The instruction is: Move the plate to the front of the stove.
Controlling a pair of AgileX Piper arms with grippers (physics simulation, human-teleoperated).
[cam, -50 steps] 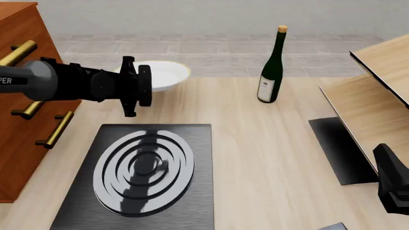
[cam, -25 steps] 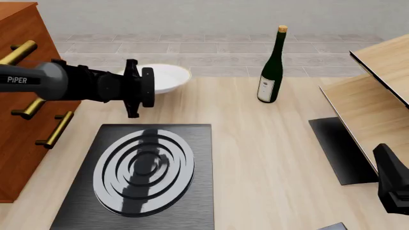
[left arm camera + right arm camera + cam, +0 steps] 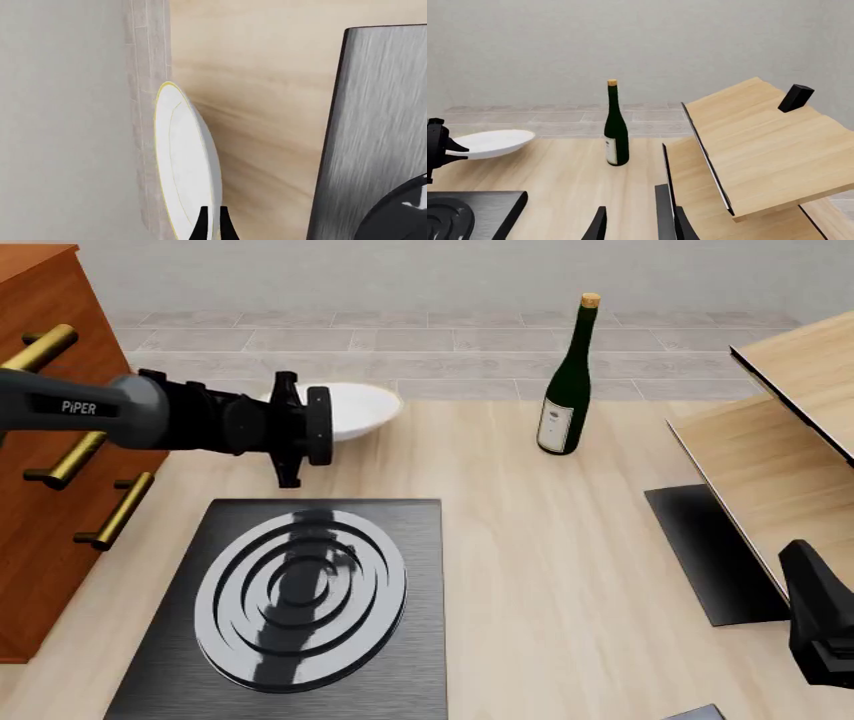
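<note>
Reaching in from the left edge of the front view, the left hand sits at the near rim of the plate, in the upper left of the frame. Its two fingers are pressed together on the plate's gold-edged rim, as the left wrist view shows, with the white dish running away from the fingertips. The right wrist view shows the plate tilted, its far edge raised off the bench. Just below it in the front view lies the stove, its back edge close to the hand but apart from the plate. A green wine bottle stands upright right of the plate, well apart. The right hand hangs low at the right edge, fingers spread and holding nothing, beside a tilted wooden rack.
</note>
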